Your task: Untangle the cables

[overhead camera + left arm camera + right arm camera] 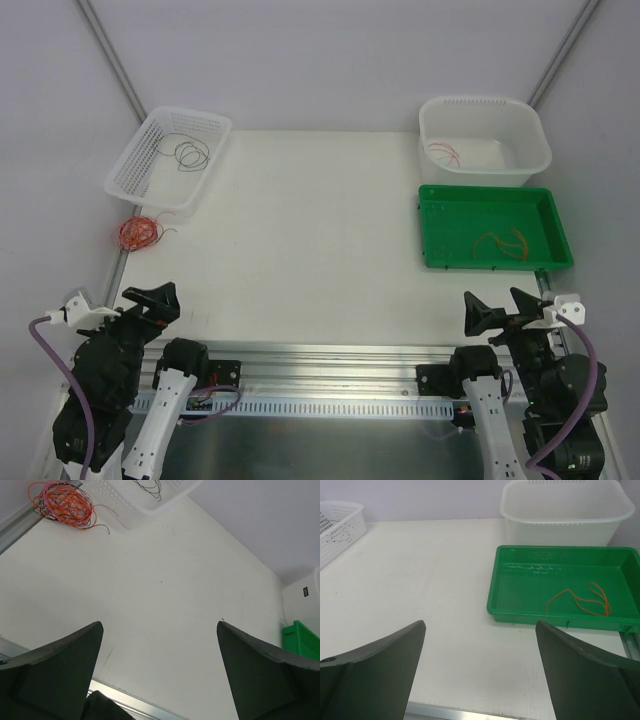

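Cables sit in four places: one tangled red-orange bundle (139,234) on the tabletop (320,240) beside one basket (128,176) holding dark loops (188,152), red strands (446,154) in one tub (532,140), and orange strands (503,243) in one tray (428,226). Left pincer (150,297) and right pincer (492,300) both gape wide, empty.

Tangled cables (139,233) red, orange, black; tray (460,215) green; lattice basket (135,168), tub (532,150), table (310,230) white; fingers (55,670) black.

Two grippers: left gripper (150,297), right gripper (495,303). Three containers: one basket (128,168), one tub (530,135), one tray (440,215). One tangle of cables (139,234) at the tabletop's left edge. Each container holds loose strands, too fine to count.
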Tool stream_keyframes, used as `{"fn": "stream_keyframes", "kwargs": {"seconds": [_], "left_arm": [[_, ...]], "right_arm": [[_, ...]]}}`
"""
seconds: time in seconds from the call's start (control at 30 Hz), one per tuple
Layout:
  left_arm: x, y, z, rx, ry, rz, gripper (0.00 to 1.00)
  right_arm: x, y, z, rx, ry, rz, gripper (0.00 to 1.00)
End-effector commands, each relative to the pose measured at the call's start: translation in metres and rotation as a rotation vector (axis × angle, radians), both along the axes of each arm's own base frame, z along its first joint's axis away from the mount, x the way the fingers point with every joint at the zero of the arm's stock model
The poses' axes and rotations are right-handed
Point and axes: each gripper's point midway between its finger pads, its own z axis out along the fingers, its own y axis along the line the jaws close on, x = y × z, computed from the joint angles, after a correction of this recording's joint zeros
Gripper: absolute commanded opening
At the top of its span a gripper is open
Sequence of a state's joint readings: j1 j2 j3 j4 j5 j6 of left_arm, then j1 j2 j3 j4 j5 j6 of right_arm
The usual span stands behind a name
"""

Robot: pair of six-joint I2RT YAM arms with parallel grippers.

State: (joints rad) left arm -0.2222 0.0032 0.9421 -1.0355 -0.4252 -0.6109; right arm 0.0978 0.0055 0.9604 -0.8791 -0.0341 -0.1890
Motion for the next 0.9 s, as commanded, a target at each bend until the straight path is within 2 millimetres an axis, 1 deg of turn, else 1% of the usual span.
{"fn": "stream_keyframes", "kwargs": {"seconds": [0.0, 0.03, 0.13, 0.2, 0.23, 0.27, 0.3, 0.33, 0.37, 0.4, 0.43, 0.47, 0.5, 0.53, 0.57, 0.6, 0.63, 0.67, 0.7, 0.73, 0.77, 0.8, 0.83, 0.87], "left_arm": [[-0.014, -0.001, 0.001, -0.111, -0.142, 0.0, 0.99], [-0.011, -0.003, -0.001, -0.121, -0.131, -0.002, 0.99], [0.005, -0.014, -0.012, -0.138, -0.039, -0.029, 0.99], [0.02, -0.025, -0.025, -0.145, 0.073, -0.053, 0.99], [0.027, -0.029, -0.026, -0.147, 0.095, -0.065, 0.99], [0.037, -0.034, -0.032, -0.14, 0.152, -0.072, 0.99], [0.044, -0.04, -0.039, -0.14, 0.192, -0.092, 0.99], [0.057, -0.046, -0.042, -0.141, 0.229, -0.104, 0.99], [0.064, -0.051, -0.045, -0.148, 0.25, -0.113, 0.99], [0.07, -0.057, -0.053, -0.159, 0.283, -0.132, 0.99], [0.078, -0.06, -0.055, -0.167, 0.295, -0.132, 0.99], [0.093, -0.064, -0.058, -0.182, 0.312, -0.124, 0.99], [0.1, -0.066, -0.062, -0.188, 0.325, -0.118, 0.99], [0.11, -0.064, -0.07, -0.18, 0.362, -0.089, 0.99], [0.121, -0.064, -0.067, -0.194, 0.344, -0.067, 0.99], [0.127, -0.063, -0.068, -0.195, 0.35, -0.049, 0.99], [0.136, -0.058, -0.074, -0.183, 0.38, -0.011, 0.99], [0.142, -0.057, -0.074, -0.184, 0.378, 0.008, 0.99], [0.153, -0.055, -0.067, -0.188, 0.349, 0.021, 0.99], [0.16, -0.051, -0.066, -0.189, 0.345, 0.039, 0.99], [0.168, -0.042, -0.072, -0.211, 0.367, 0.07, 0.99], [0.179, -0.038, -0.067, -0.241, 0.338, 0.074, 0.99], [0.186, -0.033, -0.074, -0.27, 0.357, 0.09, 0.99], [0.19, -0.014, -0.074, -0.317, 0.347, 0.153, 0.99]], "right_arm": [[-0.03, 0.013, 0.02, 0.043, -0.207, 0.083, 0.97], [-0.026, 0.014, 0.016, 0.064, -0.179, 0.084, 0.97], [-0.013, 0.027, 0.005, 0.088, -0.073, 0.14, 0.97], [-0.004, 0.04, -0.003, 0.116, 0.007, 0.199, 0.97], [-0.003, 0.045, -0.005, 0.121, 0.027, 0.229, 0.97], [-0.006, 0.053, -0.003, 0.123, 0.028, 0.281, 0.97], [0.003, 0.057, -0.007, 0.127, 0.086, 0.293, 0.97], [0.004, 0.059, -0.008, 0.135, 0.103, 0.304, 0.97], [0.005, 0.061, -0.009, 0.137, 0.116, 0.314, 0.97], [0.009, 0.062, -0.011, 0.14, 0.141, 0.313, 0.97], [0.01, 0.062, -0.011, 0.143, 0.147, 0.314, 0.97], [0.011, 0.064, -0.011, 0.147, 0.153, 0.323, 0.97], [0.011, 0.066, -0.012, 0.148, 0.156, 0.333, 0.97], [0.011, 0.067, -0.012, 0.153, 0.156, 0.342, 0.97], [0.011, 0.069, -0.012, 0.158, 0.158, 0.351, 0.97], [0.011, 0.069, -0.013, 0.16, 0.16, 0.354, 0.97], [0.011, 0.069, -0.014, 0.16, 0.16, 0.352, 0.97], [0.011, 0.069, -0.015, 0.158, 0.158, 0.354, 0.97], [0.011, 0.069, -0.017, 0.157, 0.164, 0.351, 0.97], [0.012, 0.069, -0.02, 0.156, 0.169, 0.349, 0.97], [0.012, 0.068, -0.021, 0.155, 0.168, 0.344, 0.97], [0.012, 0.068, -0.025, 0.165, 0.182, 0.338, 0.97], [0.013, 0.067, -0.03, 0.17, 0.195, 0.333, 0.97], [0.013, 0.067, -0.032, 0.173, 0.199, 0.332, 0.97]]}}
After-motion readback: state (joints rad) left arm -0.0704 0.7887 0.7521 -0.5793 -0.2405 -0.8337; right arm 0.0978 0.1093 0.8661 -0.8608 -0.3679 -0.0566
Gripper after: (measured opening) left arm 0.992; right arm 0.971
